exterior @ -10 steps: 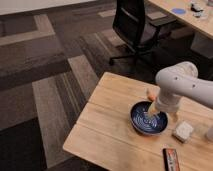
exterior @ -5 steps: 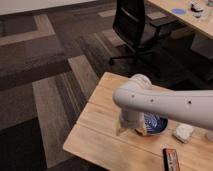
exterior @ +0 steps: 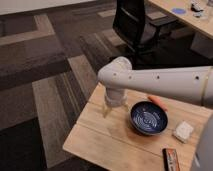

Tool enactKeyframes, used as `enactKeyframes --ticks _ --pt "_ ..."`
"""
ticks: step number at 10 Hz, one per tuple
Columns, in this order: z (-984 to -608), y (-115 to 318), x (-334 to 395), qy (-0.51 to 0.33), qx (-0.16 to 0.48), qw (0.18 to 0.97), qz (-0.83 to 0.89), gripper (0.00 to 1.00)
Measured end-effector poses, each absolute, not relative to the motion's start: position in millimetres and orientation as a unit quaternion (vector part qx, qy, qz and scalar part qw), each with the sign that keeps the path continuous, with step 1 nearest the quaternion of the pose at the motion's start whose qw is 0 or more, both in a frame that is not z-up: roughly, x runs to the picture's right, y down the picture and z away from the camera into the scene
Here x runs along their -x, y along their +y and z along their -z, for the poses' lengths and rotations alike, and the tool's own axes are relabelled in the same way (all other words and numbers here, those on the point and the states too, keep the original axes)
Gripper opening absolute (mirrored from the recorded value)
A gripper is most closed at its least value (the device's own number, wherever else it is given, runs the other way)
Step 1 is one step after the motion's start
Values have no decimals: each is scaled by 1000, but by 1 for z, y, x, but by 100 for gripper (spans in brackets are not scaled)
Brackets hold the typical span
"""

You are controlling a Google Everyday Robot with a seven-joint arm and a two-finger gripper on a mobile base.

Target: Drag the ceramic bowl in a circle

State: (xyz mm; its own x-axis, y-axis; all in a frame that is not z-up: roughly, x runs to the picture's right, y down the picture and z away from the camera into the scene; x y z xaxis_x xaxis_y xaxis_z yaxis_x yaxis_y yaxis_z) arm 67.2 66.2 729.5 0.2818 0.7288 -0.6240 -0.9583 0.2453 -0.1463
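The ceramic bowl (exterior: 149,118) is dark blue with pale swirl lines inside and sits upright on the wooden table (exterior: 100,137), right of its middle. My white arm (exterior: 160,82) reaches in from the right, across and above the bowl's far side. My gripper (exterior: 107,110) points down at the table top just left of the bowl, a short gap from its rim. It holds nothing that I can see.
A small white box (exterior: 183,131) lies right of the bowl. An orange object (exterior: 157,102) lies behind the bowl, and a dark flat bar (exterior: 171,159) lies at the front right. A black office chair (exterior: 134,25) and a desk (exterior: 190,12) stand beyond the table.
The arm has swung left: the gripper went from over the bowl to the table left of the bowl. The bowl stays at about the same spot.
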Motion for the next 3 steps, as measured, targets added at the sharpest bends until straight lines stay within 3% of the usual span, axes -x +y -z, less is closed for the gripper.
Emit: enactKeyframes --ticks 3 --pt "-750 37 -104 226 254 736 -585 65"
